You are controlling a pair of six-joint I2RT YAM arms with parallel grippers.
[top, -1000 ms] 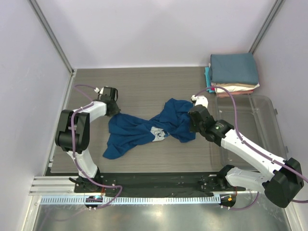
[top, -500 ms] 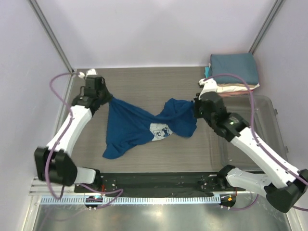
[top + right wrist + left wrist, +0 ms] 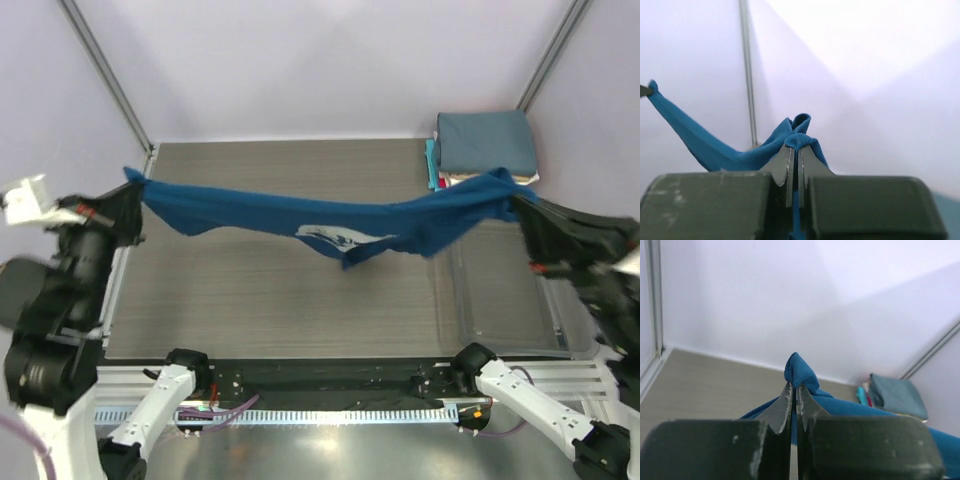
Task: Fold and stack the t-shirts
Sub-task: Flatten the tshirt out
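While taut, tee (image 3: 260,212) between both hands (image 3: 794,392) (image 3: 795,152)

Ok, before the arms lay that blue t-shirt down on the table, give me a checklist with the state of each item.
1. Left pincer shut on the royal-blue cotton t-shirt: ok.
2. Right pincer shut on the shirt's other end: ok.
3. Shirt spread flat between the pincers: not ok. It hangs twisted and bunched, and its white chest print is crumpled.
4. Nothing lies on the grey wood-grain table under the shirt: ok.
5. Shirt apart from the folded stack of tees: cannot tell. Its right end overlaps the stack in the top view.
6. Which corners of the shirt are gripped: cannot tell.
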